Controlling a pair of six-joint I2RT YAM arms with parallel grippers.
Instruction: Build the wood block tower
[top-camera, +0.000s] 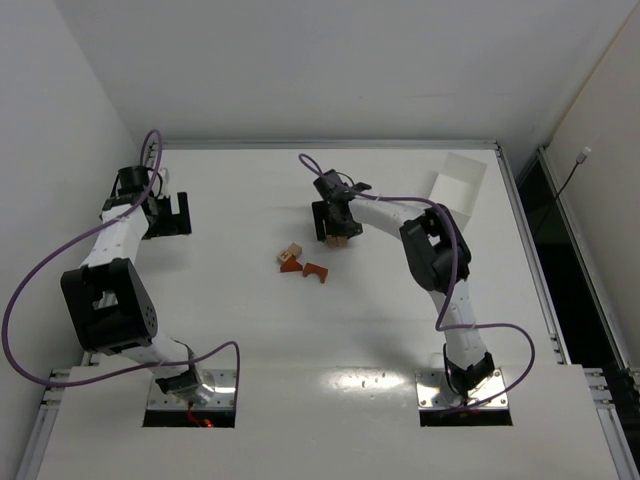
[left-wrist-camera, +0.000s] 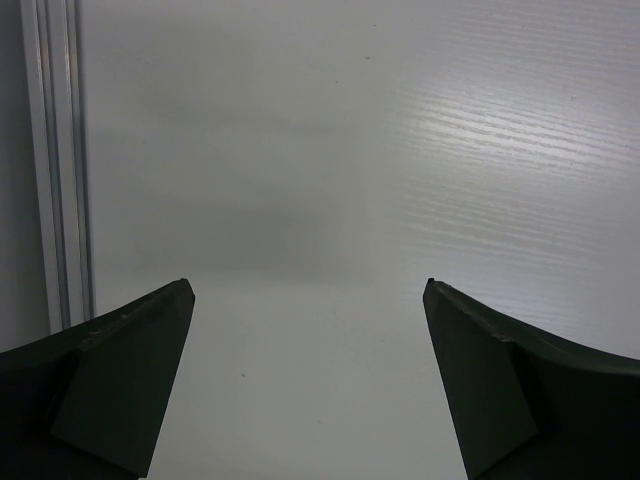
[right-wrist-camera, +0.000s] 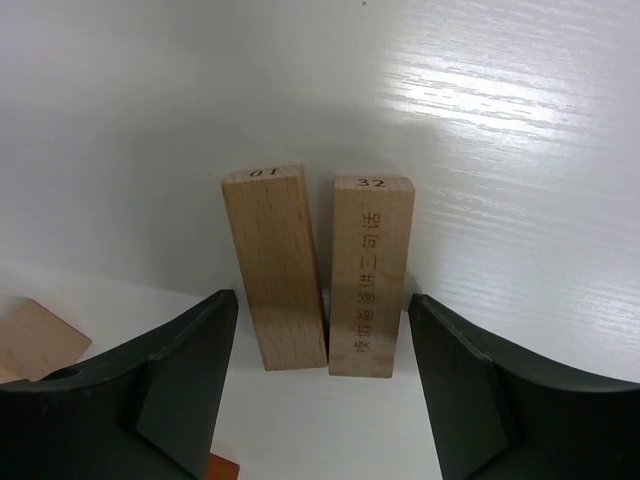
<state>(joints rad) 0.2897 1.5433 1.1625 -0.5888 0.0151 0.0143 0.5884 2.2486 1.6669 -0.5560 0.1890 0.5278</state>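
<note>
Black fingers of the right gripper (right-wrist-camera: 320, 330) stand apart around two pale wood blocks (right-wrist-camera: 275, 270), side by side at frame centre and not clamped. The left gripper (left-wrist-camera: 310, 300) is spread and holds nothing. In the top view, orange and tan pieces (top-camera: 316, 271) lie loose near centre. The tower looks barely begun.

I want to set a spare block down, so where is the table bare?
Bare table lies between the left hand and the small block pile, and from the pile back to the arm bases. It is crowded at the right hand, open around two pale blocks beside that pile.
</note>
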